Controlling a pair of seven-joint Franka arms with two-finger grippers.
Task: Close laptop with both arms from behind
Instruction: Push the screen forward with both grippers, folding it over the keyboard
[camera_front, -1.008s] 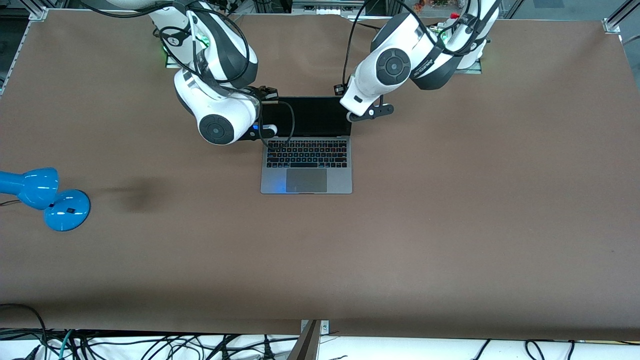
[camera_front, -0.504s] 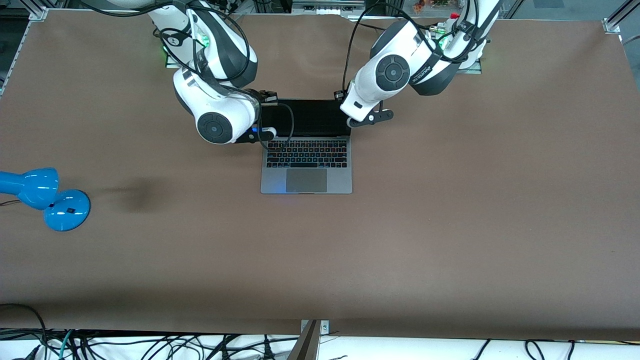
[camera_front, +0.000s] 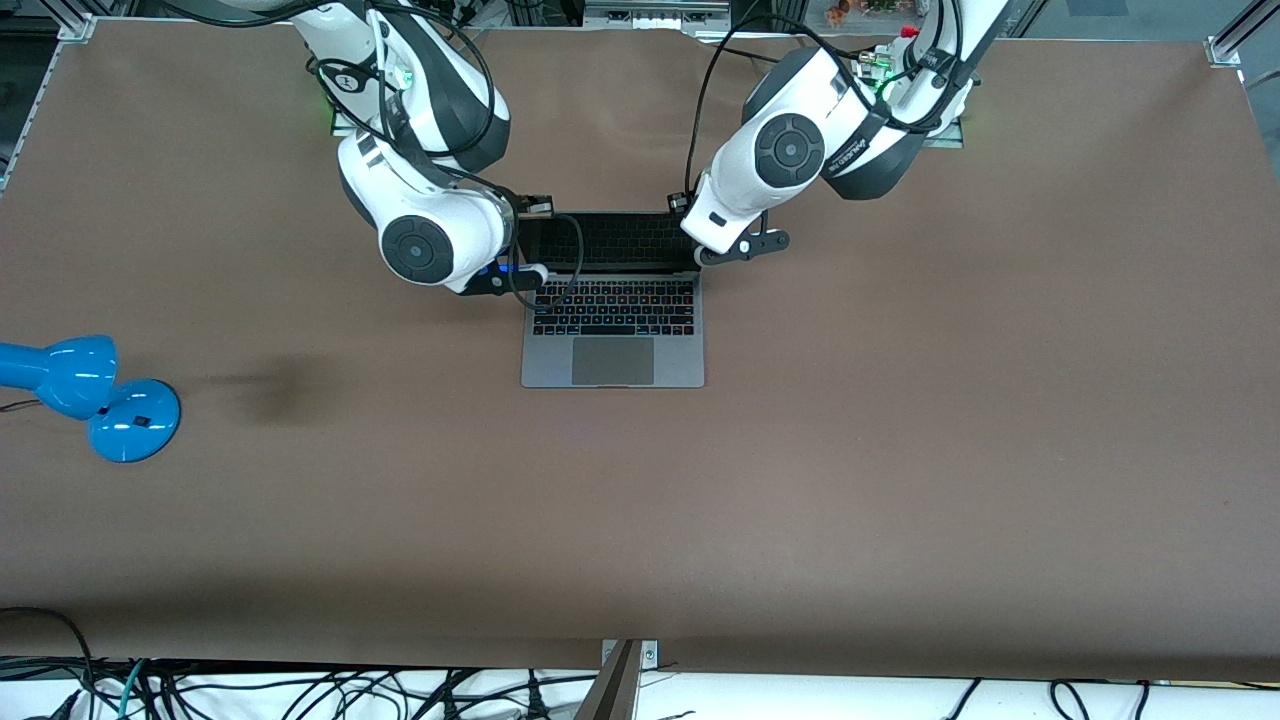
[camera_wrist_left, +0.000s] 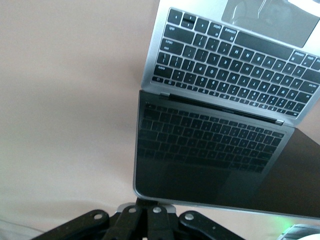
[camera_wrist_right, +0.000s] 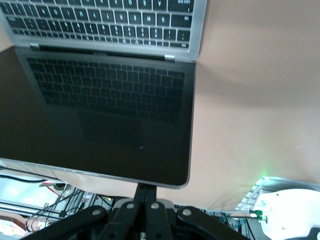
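Note:
The space-grey laptop (camera_front: 612, 362) sits open in the middle of the brown table, its black screen (camera_front: 610, 242) tilted over the keys and reflecting them. My left gripper (camera_front: 686, 203) is shut, its fingertips against the lid's top edge at the corner toward the left arm's end. In the left wrist view the gripper (camera_wrist_left: 149, 203) meets the lid (camera_wrist_left: 210, 155) at that corner. My right gripper (camera_front: 536, 206) is shut against the lid's other top corner. In the right wrist view the gripper (camera_wrist_right: 146, 190) touches the lid (camera_wrist_right: 110, 115) at that edge.
A blue desk lamp (camera_front: 95, 392) lies near the table edge at the right arm's end. Black cables (camera_front: 560, 250) hang from the right arm over the screen's corner. Loose cables (camera_front: 300, 690) run along the table's front edge.
The lid has tilted down toward the keyboard, its top edge now lower in the front view. Both grippers have moved with it, staying at its top corners.

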